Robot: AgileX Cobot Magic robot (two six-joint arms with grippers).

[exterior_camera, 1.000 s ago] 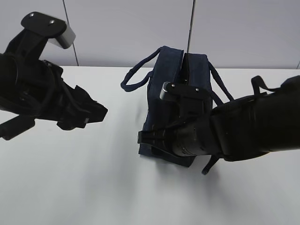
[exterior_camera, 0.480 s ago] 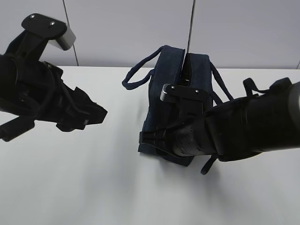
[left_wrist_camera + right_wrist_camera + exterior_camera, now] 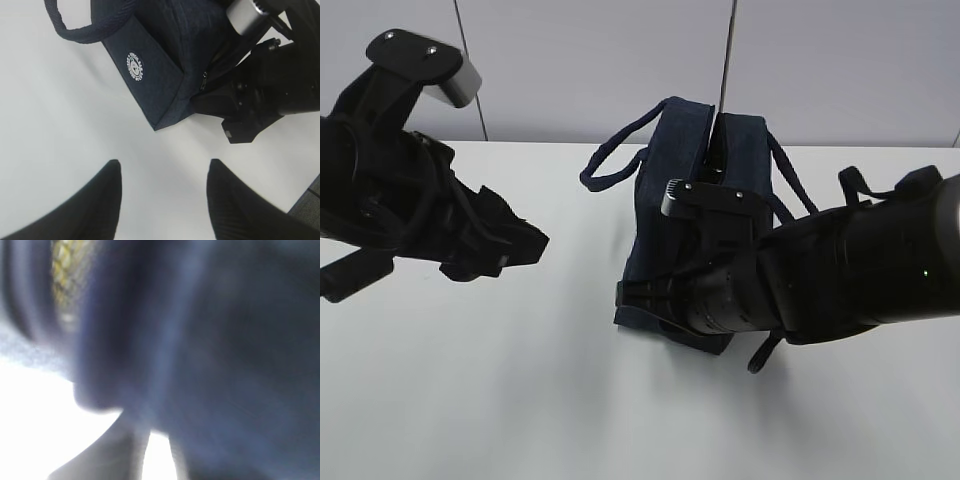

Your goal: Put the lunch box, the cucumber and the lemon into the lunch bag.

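Note:
The navy lunch bag [image 3: 685,150] stands upright on the white table [image 3: 520,400], its white emblem [image 3: 135,65] facing my left wrist camera. My right gripper [image 3: 642,293] is pressed against the bag's near end, by the zipper's end [image 3: 204,80]. In the right wrist view blurred navy fabric [image 3: 225,340] fills most of the frame. The right gripper [image 3: 157,432] shows only a narrow gap, and its tips vanish into the fabric. My left gripper [image 3: 164,162] hovers open and empty over bare table left of the bag. The lunch box, cucumber and lemon are out of view.
Two loop handles [image 3: 610,170] hang off the bag's sides. A blurred yellow netted patch [image 3: 67,270] shows at the top left of the right wrist view; I cannot tell what it is. A grey panelled wall [image 3: 600,60] backs the table.
The right arm shifted slightly at the bag's near end, and the bag and its left handle moved a little with it. The left arm has stayed still.

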